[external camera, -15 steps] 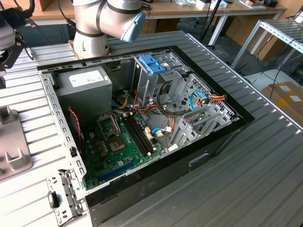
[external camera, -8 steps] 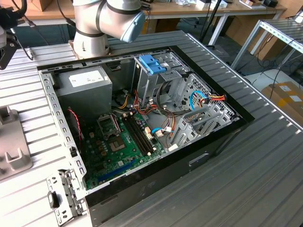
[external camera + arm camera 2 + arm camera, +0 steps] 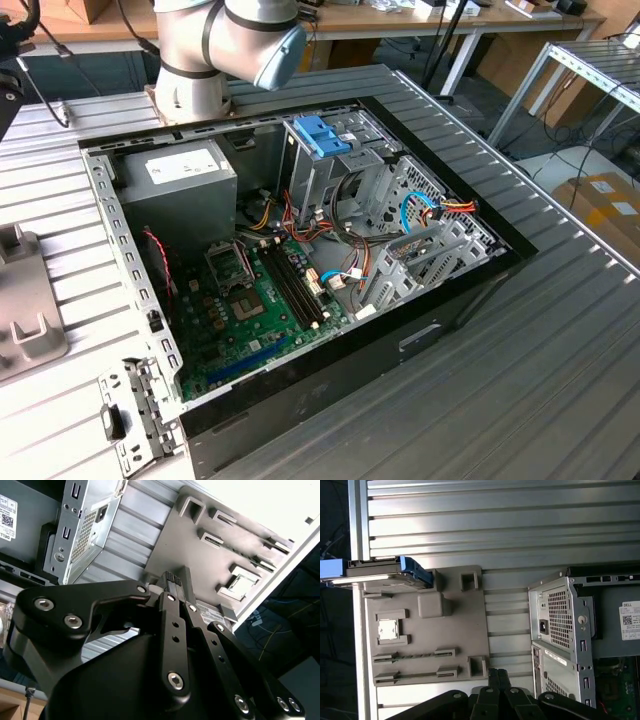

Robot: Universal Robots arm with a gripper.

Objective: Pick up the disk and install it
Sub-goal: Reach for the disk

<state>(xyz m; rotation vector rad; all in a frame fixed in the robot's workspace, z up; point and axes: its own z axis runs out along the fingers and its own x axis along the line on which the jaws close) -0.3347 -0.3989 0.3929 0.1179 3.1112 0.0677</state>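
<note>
The disk (image 3: 382, 575) is a silver-grey slab with a blue bracket. It stands on edge in a slot at one end of the grey fixture plate (image 3: 455, 630), close to the table's edge. In the first wrist view my gripper (image 3: 497, 676) hovers over the opposite end of that plate, well apart from the disk. The black fingers (image 3: 170, 582) are pressed together with nothing between them in the second wrist view. The grey plate (image 3: 200, 565) lies beneath them.
The open computer case (image 3: 455, 300) lies on the slatted metal table, with the grey power-supply box (image 3: 180, 175), the motherboard (image 3: 250, 310) and a drive cage with a blue latch (image 3: 322, 135). The case's rear corner (image 3: 560, 615) is beside the fixture plate (image 3: 25, 320).
</note>
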